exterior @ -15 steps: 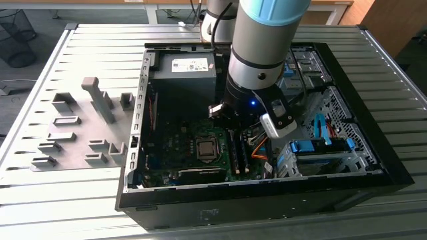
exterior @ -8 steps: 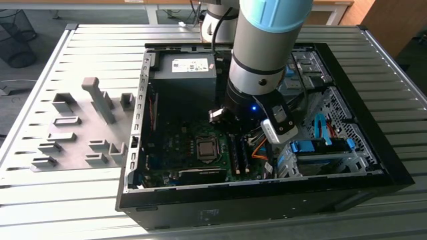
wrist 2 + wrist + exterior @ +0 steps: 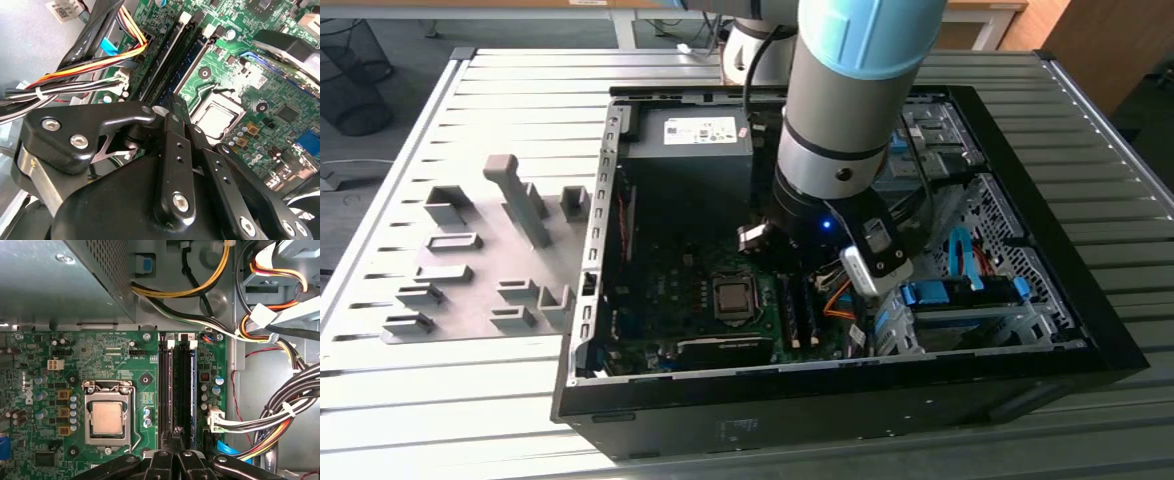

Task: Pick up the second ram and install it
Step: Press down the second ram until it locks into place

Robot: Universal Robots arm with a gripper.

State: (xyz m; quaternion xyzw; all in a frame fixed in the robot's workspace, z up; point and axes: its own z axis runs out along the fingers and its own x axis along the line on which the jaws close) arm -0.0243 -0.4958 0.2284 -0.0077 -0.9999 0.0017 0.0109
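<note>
Pincer (image 3: 176,447) closed with nothing between its fingers, we see, low over the slots' near end. Beside the CPU socket (image 3: 107,419), both slots hold sticks; which one is the second ram (image 3: 186,390) we cannot tell for sure.

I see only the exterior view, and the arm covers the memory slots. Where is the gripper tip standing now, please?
Observer: In the first wrist view the gripper is at one end of the two memory slots, in line with the gap between them.
Operator: Is a cable crossing the slots?
Observer: No. The white connector and its wires lie beside them, on the side away from the processor socket.
</note>
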